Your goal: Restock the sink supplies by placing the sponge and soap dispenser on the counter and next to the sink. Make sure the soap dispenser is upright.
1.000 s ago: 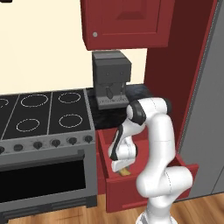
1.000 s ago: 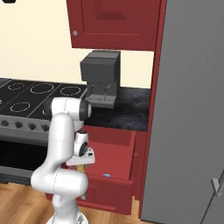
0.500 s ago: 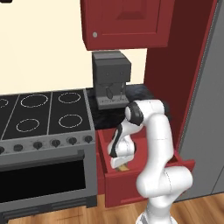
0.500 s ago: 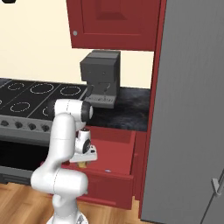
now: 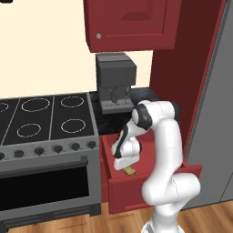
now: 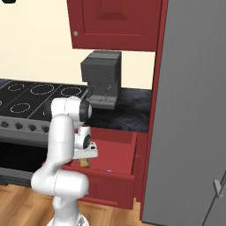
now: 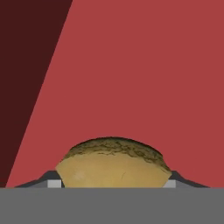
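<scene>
The sponge [image 7: 113, 162] sits dead centre at the bottom of the hand view, squarely between the two finger tips [image 7: 54, 183] of the end effector [image 7: 113, 183], with its long axis running left to right across the frame, from one tip to the other. So the thing to be lifted lies straight ahead of the hand and in line with its closing direction, not off to either side. Its darker brownish face is turned toward the top of that view, and the tan body bulges a little (which I read as squeezing, though it may just be its shape).

The tips flank the sponge at both ends and look to be touching it, so I judge the end effector to be narrowed onto the sponge, pinching it; the hold looks settled.

In the left base view the end effector [image 5: 125, 164] is below the centre of the frame, reaching down into the open red drawer [image 5: 150, 179], with the sponge [image 5: 130, 170] showing just beneath it. The right base view shows the same: sponge [image 6: 84, 163] under the end effector [image 6: 86, 156], lower left of centre, inside the drawer [image 6: 112, 172].

The black bench [image 6: 128, 114] lies above and behind the drawer, so the coming move is probably a straight lift out.
</scene>
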Motion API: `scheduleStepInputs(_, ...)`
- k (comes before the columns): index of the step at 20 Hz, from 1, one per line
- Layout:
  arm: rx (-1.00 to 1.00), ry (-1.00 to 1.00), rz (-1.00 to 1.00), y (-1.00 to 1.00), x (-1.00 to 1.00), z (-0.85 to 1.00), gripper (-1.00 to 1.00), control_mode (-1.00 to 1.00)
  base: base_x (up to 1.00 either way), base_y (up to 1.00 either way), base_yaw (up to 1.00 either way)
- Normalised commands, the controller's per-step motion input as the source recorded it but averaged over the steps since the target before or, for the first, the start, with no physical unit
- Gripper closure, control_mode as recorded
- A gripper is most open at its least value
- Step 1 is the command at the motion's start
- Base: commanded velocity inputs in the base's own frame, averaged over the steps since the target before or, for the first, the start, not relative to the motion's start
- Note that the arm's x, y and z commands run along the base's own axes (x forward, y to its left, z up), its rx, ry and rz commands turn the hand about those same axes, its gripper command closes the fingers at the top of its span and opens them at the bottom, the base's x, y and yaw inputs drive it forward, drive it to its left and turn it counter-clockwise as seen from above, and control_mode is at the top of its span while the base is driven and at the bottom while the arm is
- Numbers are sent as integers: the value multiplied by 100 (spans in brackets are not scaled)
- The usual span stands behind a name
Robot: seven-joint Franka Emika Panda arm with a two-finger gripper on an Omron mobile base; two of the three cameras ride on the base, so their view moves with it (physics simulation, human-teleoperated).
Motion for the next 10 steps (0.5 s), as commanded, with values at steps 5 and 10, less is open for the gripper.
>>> scheduleStepInputs(5, 0, -1, 0, -13, -3, 100, 100, -100, 0, 0, 0)
scheduleStepInputs(10, 0, -9, 0, -21, -39, 100, 100, -100, 0, 0, 0)
